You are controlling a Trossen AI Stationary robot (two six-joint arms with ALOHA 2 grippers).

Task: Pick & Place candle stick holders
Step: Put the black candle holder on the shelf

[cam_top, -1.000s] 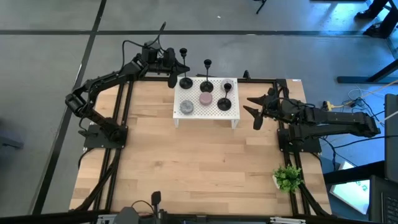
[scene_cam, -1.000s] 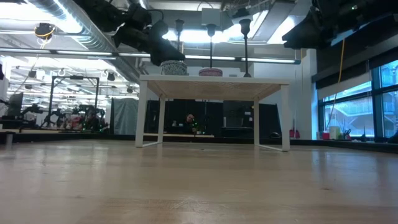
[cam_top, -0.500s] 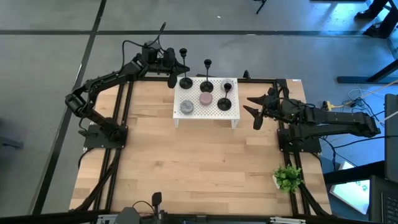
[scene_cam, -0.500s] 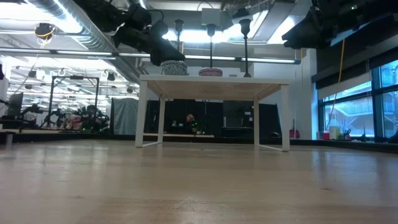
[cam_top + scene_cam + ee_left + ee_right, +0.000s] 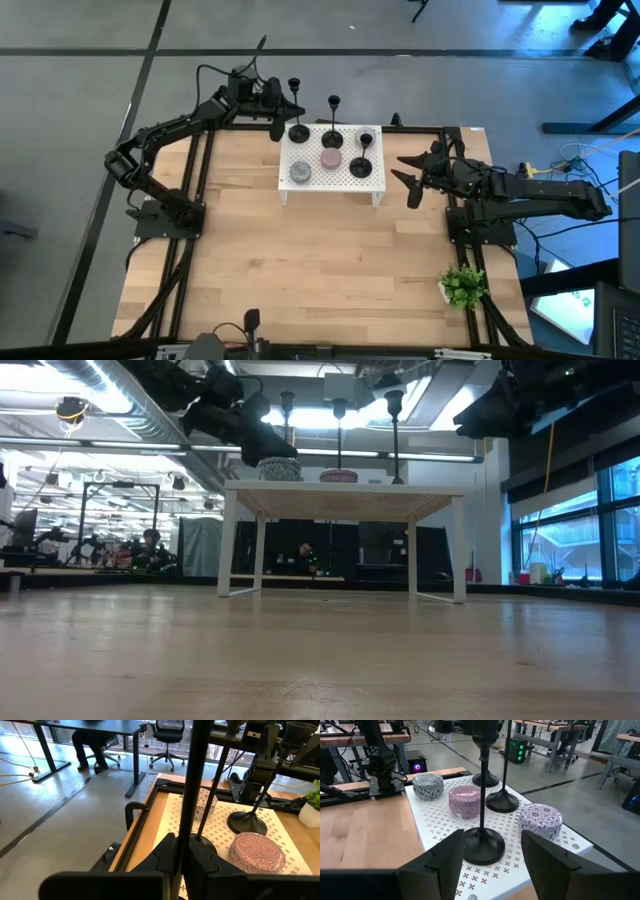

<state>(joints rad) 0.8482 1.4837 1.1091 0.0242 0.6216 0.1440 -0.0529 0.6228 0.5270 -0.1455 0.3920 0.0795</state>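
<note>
Three black candle stick holders stand upright on a white perforated stand at the table's far middle. The left holder is at the stand's far left corner. The middle holder is beside it, and the right holder is nearer the right end. My left gripper is shut on the left holder's stem. My right gripper is open and empty, level with the stand and to its right. In the right wrist view its fingers point at the right holder without touching it. My left gripper pinches the left holder's thin stem, about halfway up, between its two fingers. The fingers come about level from the table's far left and lie across the stem. The holder stays upright. The fingers hide its base in the wrist view; it rests on the stand.
Three round candle tins sit on the stand: a grey one, a pink one and a patterned one. A small green plant stands at the table's right edge. The wooden table lies bare in front of the stand.
</note>
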